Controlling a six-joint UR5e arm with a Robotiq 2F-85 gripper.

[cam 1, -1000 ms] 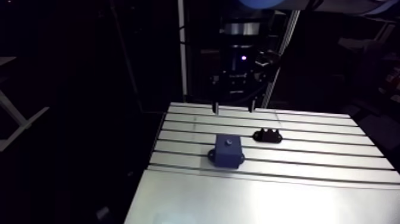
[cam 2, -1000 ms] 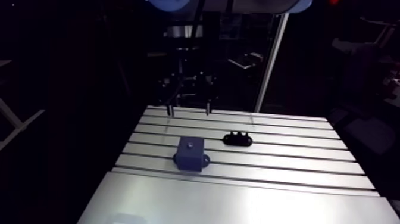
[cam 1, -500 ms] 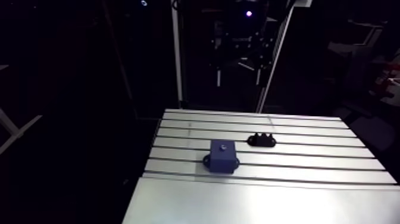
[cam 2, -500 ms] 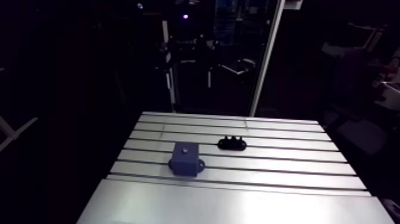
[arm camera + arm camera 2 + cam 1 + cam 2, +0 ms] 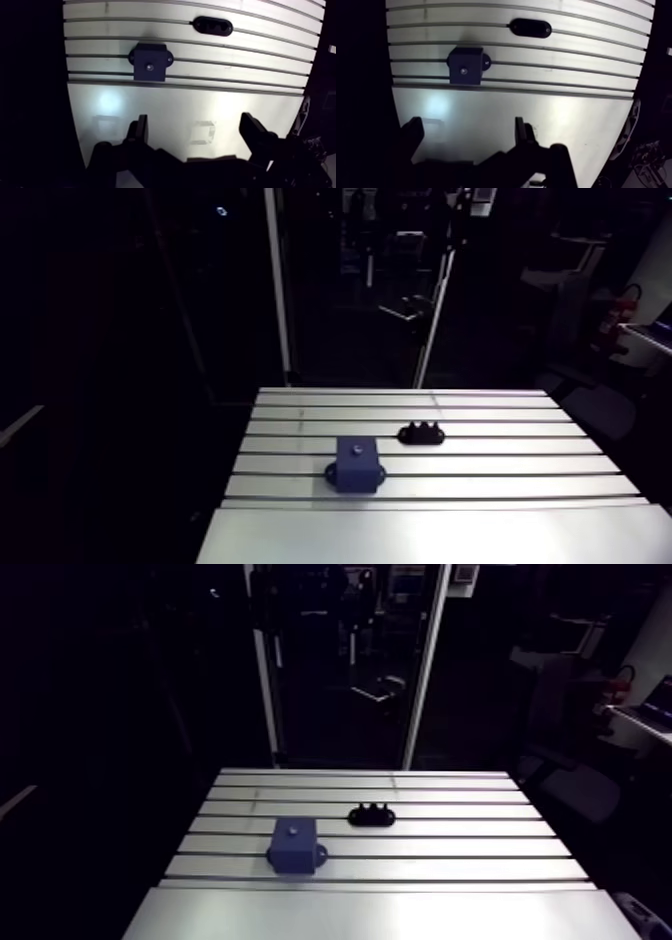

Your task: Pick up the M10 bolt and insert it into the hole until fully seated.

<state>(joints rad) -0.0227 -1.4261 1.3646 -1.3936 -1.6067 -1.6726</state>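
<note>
Bolt (image 5: 149, 66), we reckon, is the grey dot seen end-on in the blue block (image 5: 157, 54), well ahead of our gripper (image 5: 196, 122) & in line w/ one finger (image 5: 140, 131), not the gap; gripper hangs released, empty, over the counter (image 5: 200, 100).

On my feed the slotted aluminium table (image 5: 440, 533) is the one bright surface, grooved across its far half and smooth on the near half. In the wrist view I see a soft patch of glare (image 5: 109, 100) on the smooth part. Behind the far edge two pale upright posts (image 5: 277, 298) rise in a dim room
</note>
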